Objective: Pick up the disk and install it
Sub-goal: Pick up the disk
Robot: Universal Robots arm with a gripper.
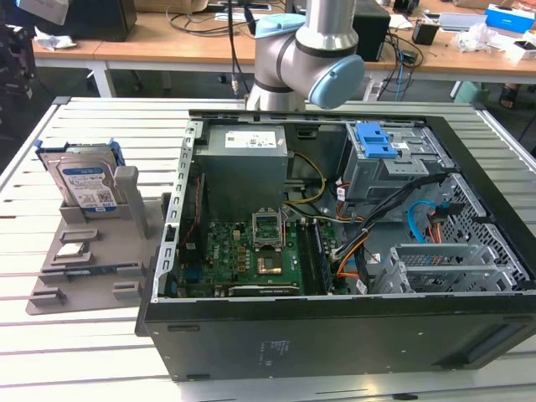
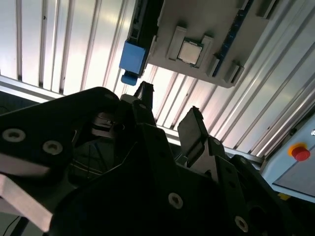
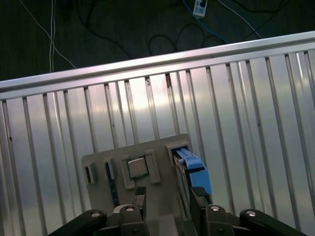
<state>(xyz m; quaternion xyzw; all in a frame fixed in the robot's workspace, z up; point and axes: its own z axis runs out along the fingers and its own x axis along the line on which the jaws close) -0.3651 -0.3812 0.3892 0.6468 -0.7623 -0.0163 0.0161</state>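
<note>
The disk [image 1: 86, 182], silver with a white-and-blue label and a blue carrier, stands tilted in a grey holder [image 1: 92, 251] on the exterior view's left, beside the open computer case [image 1: 335, 318]. In the first wrist view my gripper [image 3: 169, 199] is open, well above the holder [image 3: 157, 147]. The disk's blue carrier edge [image 3: 194, 164] lies just beyond one finger [image 3: 199, 196]. In the second wrist view the gripper [image 2: 170, 115] has nothing between its dark fingers, and the blue carrier [image 2: 133, 59] lies beyond them.
A processor chip [image 3: 138, 168] sits in a pocket of the holder, next to the disk. Inside the case are a grey power supply [image 1: 244, 167], a motherboard [image 1: 251, 251], loose cables and a drive bay with a blue latch [image 1: 377, 141]. The slatted metal table [image 1: 84, 352] carries everything.
</note>
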